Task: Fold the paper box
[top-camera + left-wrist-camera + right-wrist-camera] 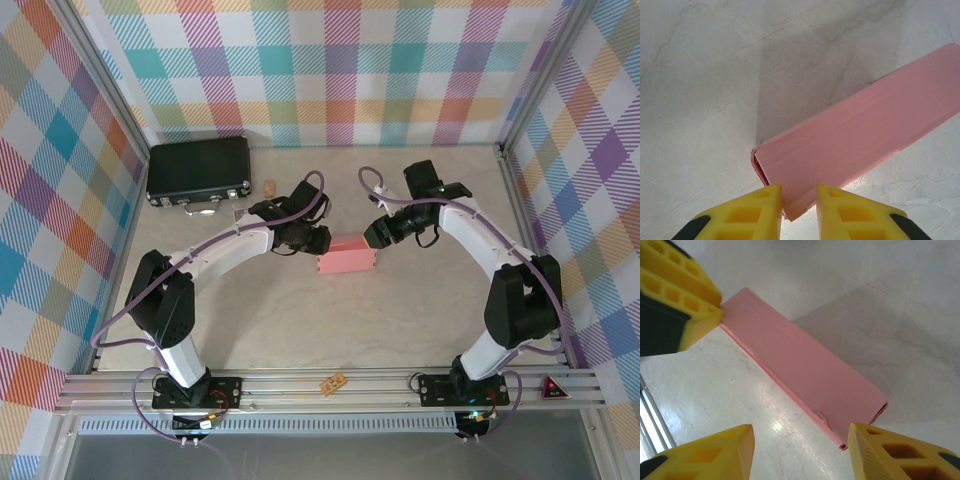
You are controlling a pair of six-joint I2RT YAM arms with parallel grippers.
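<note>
The paper box [347, 262] is a salmon-pink, flat rectangular box mid-table between both arms. My left gripper [316, 241] is at its left end; in the left wrist view the left gripper [799, 192] has its yellow fingers closed on a corner of the paper box [860, 135]. My right gripper [376, 236] hovers at the right end. In the right wrist view the right gripper [800, 432] stands open, its fingers wide apart and not touching the paper box [800, 365], whose open end is nearest. The left arm's fingers [695, 315] press the far end.
A black hard case [199, 172] with metal latches lies at the back left, a small tan piece [269, 187] beside it. Plaid walls and an aluminium frame [330, 385] enclose the marble-look table [330, 330].
</note>
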